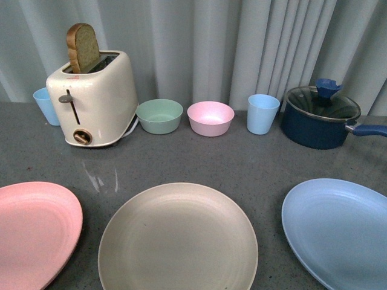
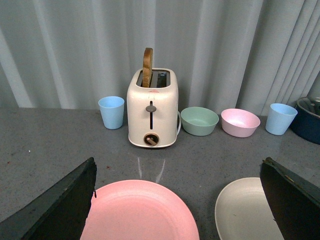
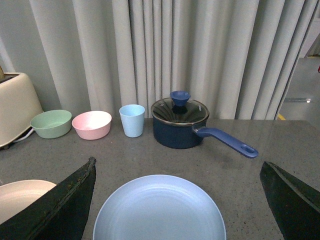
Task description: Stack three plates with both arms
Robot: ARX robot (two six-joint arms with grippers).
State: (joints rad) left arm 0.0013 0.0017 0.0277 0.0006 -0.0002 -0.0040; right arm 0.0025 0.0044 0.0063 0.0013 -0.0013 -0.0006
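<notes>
Pink plate [image 1: 33, 232], blue plate [image 1: 341, 232] partly off-frame

The pink plate [image 1: 33, 226], the beige plate [image 1: 178, 241] and the light blue plate [image 1: 338, 229] carry faint rings; the desk [image 1: 254, 163] is speckled grey, the pot [image 1: 314, 127] dark blue.

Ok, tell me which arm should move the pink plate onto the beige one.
Left. The left gripper is open, and its wrist view frames the pink plate between its fingers. The right gripper, also open, frames the light blue plate, which lies to the right of the beige plate.
</notes>
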